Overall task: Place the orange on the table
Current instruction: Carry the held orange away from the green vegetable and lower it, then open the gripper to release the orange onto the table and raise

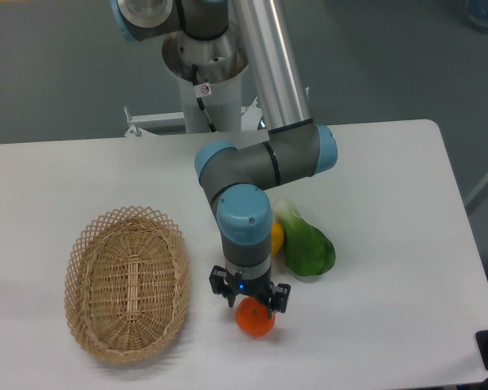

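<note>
while the gripper (250,302) sits low in the lower middle of the frame, its fingers close around the orange (255,318), which looks to be at or just above the table (390,244) — contact cannot be told. the placing step seems nearly done; next calls for letting go and lifting straight up. the wicker basket (126,280) at lower left holds nothing — a yellow fruit (276,238) and green vegetable (309,248) lie beside the arm.

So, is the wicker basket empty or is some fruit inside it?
Empty. The basket shows only its woven bottom; the orange sits outside it, under the gripper.
</note>
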Available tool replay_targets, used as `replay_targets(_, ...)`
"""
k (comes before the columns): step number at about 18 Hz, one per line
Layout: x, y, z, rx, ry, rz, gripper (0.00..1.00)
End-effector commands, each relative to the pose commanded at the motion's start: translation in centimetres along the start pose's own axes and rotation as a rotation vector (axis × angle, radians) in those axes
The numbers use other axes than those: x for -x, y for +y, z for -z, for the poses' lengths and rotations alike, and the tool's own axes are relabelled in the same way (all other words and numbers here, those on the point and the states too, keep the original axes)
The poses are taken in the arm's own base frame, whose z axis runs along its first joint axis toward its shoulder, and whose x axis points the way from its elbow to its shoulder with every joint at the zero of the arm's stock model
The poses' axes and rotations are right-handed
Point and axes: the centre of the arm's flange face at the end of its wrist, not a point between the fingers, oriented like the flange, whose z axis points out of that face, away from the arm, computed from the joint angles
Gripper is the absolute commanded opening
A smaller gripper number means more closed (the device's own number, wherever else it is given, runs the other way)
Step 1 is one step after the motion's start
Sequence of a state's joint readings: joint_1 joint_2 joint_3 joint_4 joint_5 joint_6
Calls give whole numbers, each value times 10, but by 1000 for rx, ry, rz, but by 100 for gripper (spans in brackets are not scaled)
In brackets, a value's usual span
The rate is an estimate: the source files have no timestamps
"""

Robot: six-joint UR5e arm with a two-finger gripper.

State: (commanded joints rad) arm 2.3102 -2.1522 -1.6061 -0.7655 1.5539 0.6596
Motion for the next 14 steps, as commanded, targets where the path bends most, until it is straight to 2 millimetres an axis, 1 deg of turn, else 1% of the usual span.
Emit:
replay_targets(1,0,0,1,-1,-1,-3,99)
replay_targets(3,1,-1,10,-13,-8,0,100)
replay_targets(4,3,-4,17,-27,-15,-1,100)
replay_targets(5,6,-7,32,-50,-28,-3,100)
replay_targets(6,10,-6,42,-63,-36,3,100)
replay_targets(7,14,-7,56,-82,-52,10,100)
replay_targets(9,19,-8,78,-114,-68,29,100)
replay_targets(12,27,-17,105,-158,-96,110,100)
replay_targets(13,32,-23,123,-180,-121,107,100)
replay_targets(14,33,-24,130,-197,-123,106,100)
